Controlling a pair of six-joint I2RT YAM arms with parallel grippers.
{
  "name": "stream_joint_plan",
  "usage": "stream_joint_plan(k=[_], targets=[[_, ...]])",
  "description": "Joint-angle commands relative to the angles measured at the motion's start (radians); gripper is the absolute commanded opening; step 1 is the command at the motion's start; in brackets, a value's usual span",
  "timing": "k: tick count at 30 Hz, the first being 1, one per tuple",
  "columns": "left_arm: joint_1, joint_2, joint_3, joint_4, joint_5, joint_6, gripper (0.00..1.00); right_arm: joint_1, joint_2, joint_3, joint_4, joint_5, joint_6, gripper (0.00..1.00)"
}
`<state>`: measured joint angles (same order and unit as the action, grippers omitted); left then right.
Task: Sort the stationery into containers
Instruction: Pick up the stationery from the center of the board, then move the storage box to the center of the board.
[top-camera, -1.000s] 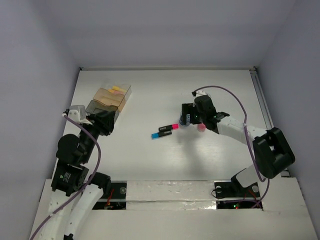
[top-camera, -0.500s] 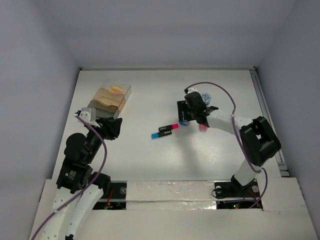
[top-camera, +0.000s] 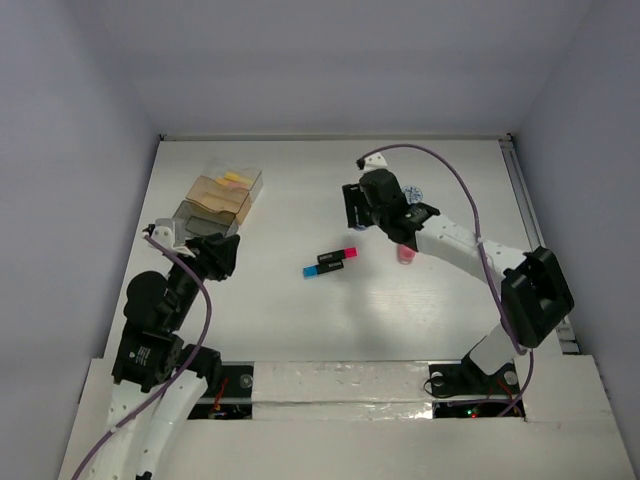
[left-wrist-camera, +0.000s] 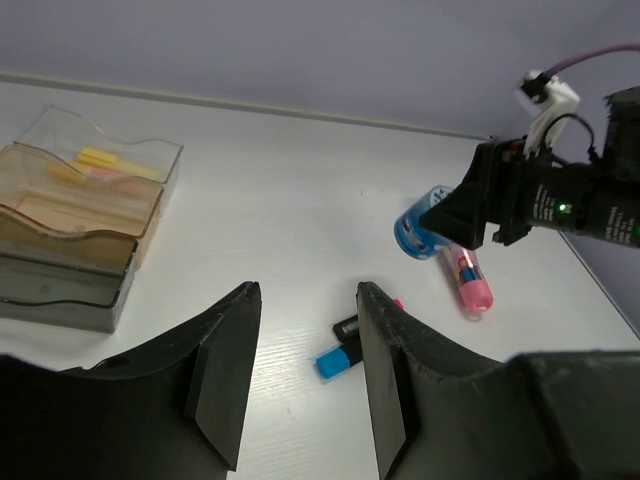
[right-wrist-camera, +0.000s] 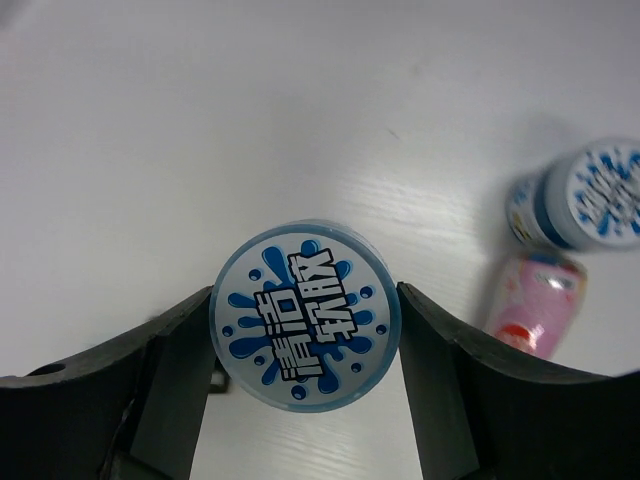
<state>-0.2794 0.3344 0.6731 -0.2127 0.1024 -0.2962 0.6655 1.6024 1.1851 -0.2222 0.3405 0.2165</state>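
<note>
Boxes (top-camera: 220, 198) sit clustered at far left, the left gripper (left-wrist-camera: 305, 375) near them, spread wide and empty. A pink marker (top-camera: 340, 255) and a blue marker (top-camera: 316, 269) lie mid-table. The right gripper (right-wrist-camera: 305, 350) clamps a blue tub (right-wrist-camera: 305, 335); a second tub (right-wrist-camera: 585, 195) and a pink tube (right-wrist-camera: 535, 315) lie beside it.

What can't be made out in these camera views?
Top view: the right gripper covers the held tub.
Left wrist view: a finger of the left gripper hides much of the pink-and-black marker.
Right wrist view: the frame edge cuts the second tub.
Contents of the dark grey box: too dark to read.
</note>
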Motion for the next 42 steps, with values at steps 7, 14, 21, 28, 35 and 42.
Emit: stream_joint_plan(k=[7,14,21,28,35,42], targets=[[0.016,-0.054,0.023,-0.002,-0.128,-0.007,0.4,0.146,0.223,0.38,0.369,-0.314,0.055,0.46],[0.016,-0.061,0.029,-0.02,-0.184,-0.02,0.39,0.229,0.561,0.703,0.494,-0.435,0.132,0.46],[0.016,-0.057,0.031,-0.024,-0.194,-0.021,0.4,0.286,0.818,1.045,0.459,-0.446,0.143,0.45],[0.016,-0.06,0.031,-0.022,-0.193,-0.02,0.4,0.306,0.926,1.153,0.409,-0.387,0.101,0.46],[0.016,-0.06,0.029,-0.02,-0.185,-0.018,0.39,0.306,0.962,1.156,0.38,-0.347,0.072,0.45],[0.016,-0.058,0.029,-0.019,-0.181,-0.018,0.39,0.315,0.921,1.078,0.368,-0.291,0.031,0.47]])
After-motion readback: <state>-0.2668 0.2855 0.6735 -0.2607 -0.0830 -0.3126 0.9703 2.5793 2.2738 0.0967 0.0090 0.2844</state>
